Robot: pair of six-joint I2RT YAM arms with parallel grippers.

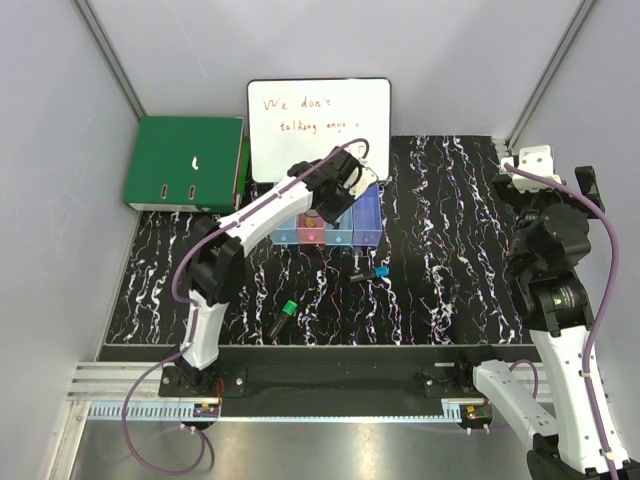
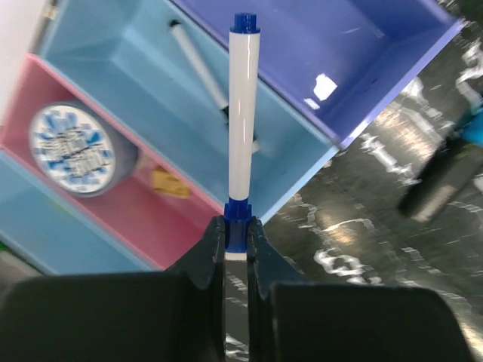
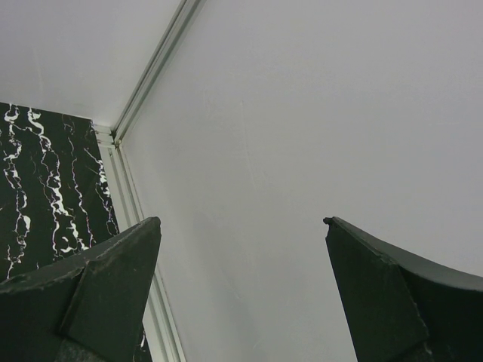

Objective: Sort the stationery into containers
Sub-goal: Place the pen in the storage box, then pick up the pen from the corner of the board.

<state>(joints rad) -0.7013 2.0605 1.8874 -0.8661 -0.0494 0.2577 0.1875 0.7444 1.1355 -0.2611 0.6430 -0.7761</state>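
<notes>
Stationery is split between the containers [image 1: 345,236] and the tabletop [image 1: 450,250] at this point. Starting at the left of the top view, a green-capped marker [image 1: 285,316] lies loose at about 7 o'clock from the containers.

The left gripper [image 2: 236,226] is pinched tight on the blue end of a white marker [image 2: 241,113], which points to 12 o'clock over the bins in its wrist view.

- **Pink bin** [image 2: 121,207]: has a blue-white cylinder [image 2: 72,149] and a tiny yellow piece [image 2: 170,182].
- **Light blue bin** [image 2: 128,45]: holds a pen [image 2: 198,66], partly hidden behind the held marker.
- **Purple bin** [image 2: 355,38]: cut off by the frame.

A black marker [image 1: 365,272] lies at 5 o'clock from the containers, and it's just a blur in the wrist view. The right gripper [image 3: 241,234] is way off at 3 o'clock, jaws spread wide and facing the wall.
</notes>
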